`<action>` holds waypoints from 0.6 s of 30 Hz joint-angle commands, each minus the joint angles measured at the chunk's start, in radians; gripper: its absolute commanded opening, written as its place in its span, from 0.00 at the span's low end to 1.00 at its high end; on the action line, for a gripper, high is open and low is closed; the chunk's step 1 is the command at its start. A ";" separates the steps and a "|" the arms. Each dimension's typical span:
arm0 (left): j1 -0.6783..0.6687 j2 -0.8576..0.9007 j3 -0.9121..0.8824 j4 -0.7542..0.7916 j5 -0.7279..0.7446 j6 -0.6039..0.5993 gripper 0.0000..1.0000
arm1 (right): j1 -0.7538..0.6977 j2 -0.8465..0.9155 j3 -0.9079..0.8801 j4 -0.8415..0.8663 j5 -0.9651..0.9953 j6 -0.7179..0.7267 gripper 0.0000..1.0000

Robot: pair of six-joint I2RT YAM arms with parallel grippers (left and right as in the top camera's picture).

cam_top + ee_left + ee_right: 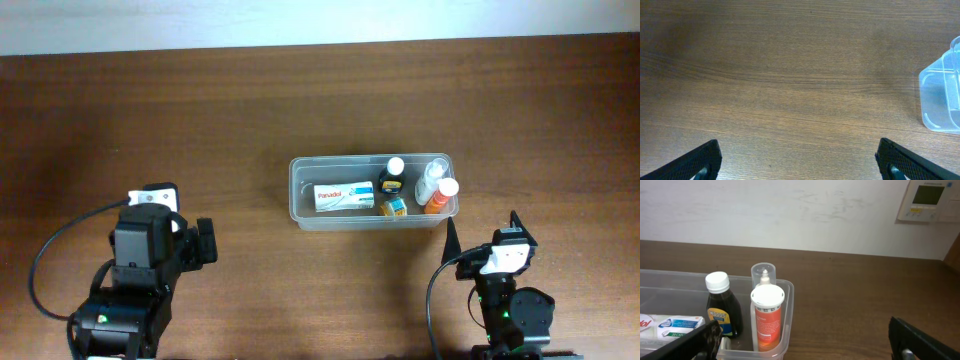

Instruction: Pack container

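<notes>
The clear plastic container stands at the table's middle. It holds a white Panadol box, a dark syrup bottle with a white cap, a small yellow and blue item, a clear bottle and an orange tube with a white cap. My left gripper is open and empty, left of the container; its corner shows at the right in the left wrist view. My right gripper is open and empty, just in front of the container's right end, near the orange tube and syrup bottle.
The wooden table ends at a white wall along the far side. A wall thermostat shows in the right wrist view. The arm bases sit at the near edge, left and right.
</notes>
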 commanded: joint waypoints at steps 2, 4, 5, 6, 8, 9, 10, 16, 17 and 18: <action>-0.004 0.000 -0.002 0.000 -0.011 -0.006 0.99 | 0.011 -0.007 -0.009 0.001 -0.013 -0.007 0.98; -0.004 0.000 -0.002 0.000 -0.011 -0.006 0.99 | 0.011 -0.007 -0.009 0.001 -0.013 -0.007 0.98; -0.004 0.000 -0.002 0.000 -0.011 -0.006 0.99 | 0.011 -0.007 -0.009 0.001 -0.013 -0.007 0.98; -0.004 0.000 -0.002 0.000 -0.011 -0.006 0.99 | 0.011 -0.007 -0.009 0.001 -0.013 -0.007 0.98; -0.004 0.000 -0.002 0.000 -0.011 -0.006 0.99 | 0.011 -0.007 -0.009 0.001 -0.013 -0.007 0.98; -0.004 0.000 -0.002 0.000 -0.011 -0.006 0.99 | 0.011 -0.007 -0.009 0.001 -0.013 -0.007 0.98; -0.004 0.000 -0.002 0.000 -0.011 -0.006 0.99 | 0.011 -0.007 -0.009 0.001 -0.013 -0.007 0.98; -0.018 -0.031 -0.006 -0.006 -0.006 -0.006 0.99 | 0.011 -0.007 -0.009 0.001 -0.013 -0.007 0.98; -0.022 -0.050 -0.012 -0.015 -0.007 -0.005 1.00 | 0.011 -0.007 -0.009 0.001 -0.013 -0.007 0.98; -0.022 -0.074 -0.022 -0.018 -0.007 -0.005 0.99 | 0.011 -0.007 -0.009 0.001 -0.013 -0.007 0.98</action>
